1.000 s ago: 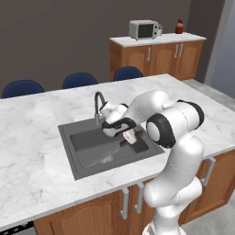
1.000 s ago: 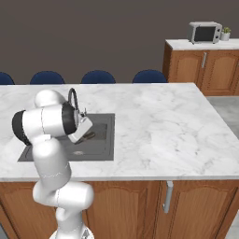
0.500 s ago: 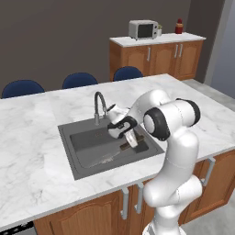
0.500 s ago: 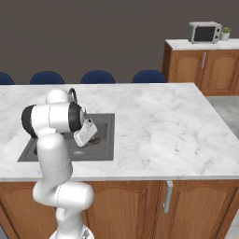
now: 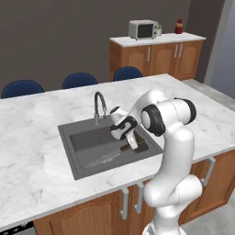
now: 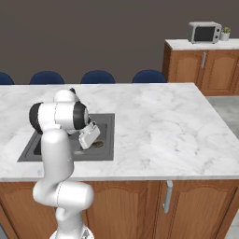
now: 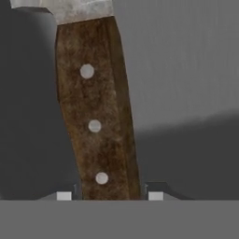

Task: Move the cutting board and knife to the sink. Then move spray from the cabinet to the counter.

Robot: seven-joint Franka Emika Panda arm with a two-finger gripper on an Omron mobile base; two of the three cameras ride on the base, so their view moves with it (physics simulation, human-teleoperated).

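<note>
Hand (image 5: 133, 141) is down over the right end of the sink (image 5: 67, 148), pointing into the basin, just right of the curved grey tap (image 5: 98, 104). The knife (image 5: 108, 157) is lying inside the sink, blade running off to the left along the dark floor and the brown handle end right under the hand.

From the hand view you're basically staring at the knife (image 7: 95, 126). The wooden handle with three silver rivets goes straight up the middle, and a bit of the blade shows at the top edge. The two fingertips (image 7: 64, 196) sit on either side of the handle's butt end. There's a thin sliver of grey on each side, so honestly I can't tell if the hand (image 7: 109, 196) is actually pinching it or just straddling it.

From the right base view, the hand (image 6: 89, 136) hangs over the near-right corner of the sink (image 6: 108, 122), with a small brown patch just below it.

The sink is set into the white marble worktop (image 5: 27, 137). Blue chairs (image 5: 80, 79) line the far side, and a microwave (image 5: 143, 29) sits on the wooden unit way at the back.
</note>
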